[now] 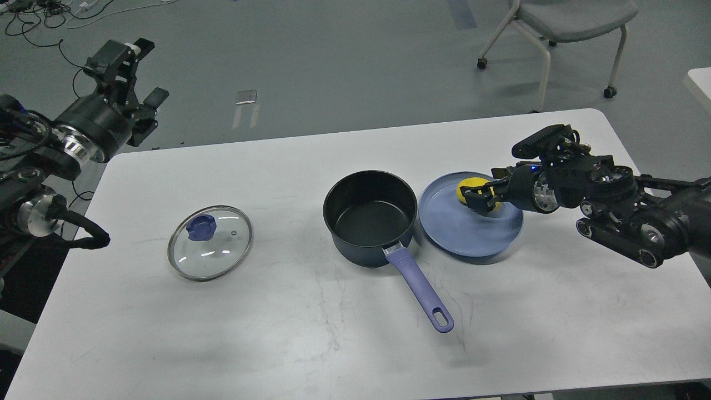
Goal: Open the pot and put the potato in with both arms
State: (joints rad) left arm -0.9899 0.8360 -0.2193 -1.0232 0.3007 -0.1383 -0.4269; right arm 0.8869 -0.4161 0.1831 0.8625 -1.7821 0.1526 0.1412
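One potato (471, 189) sits on the far part of the light-blue plate (472, 233), which lies just right of the pot (371, 216) and nearly touches it. The right gripper (482, 199) reaches around the potato, one finger in front of it — whether the grip has closed I cannot tell. The pot stands open and empty, handle pointing toward the near edge of the surface (311, 333); its glass lid (210, 242) lies well left of it. The smooth potato could squirt from a shallow pinch and roll off the plate, or clip the pot's rim on a low carry. The left gripper (136, 72), spread wide, hangs beyond the surface's far-left corner, leaving open room.
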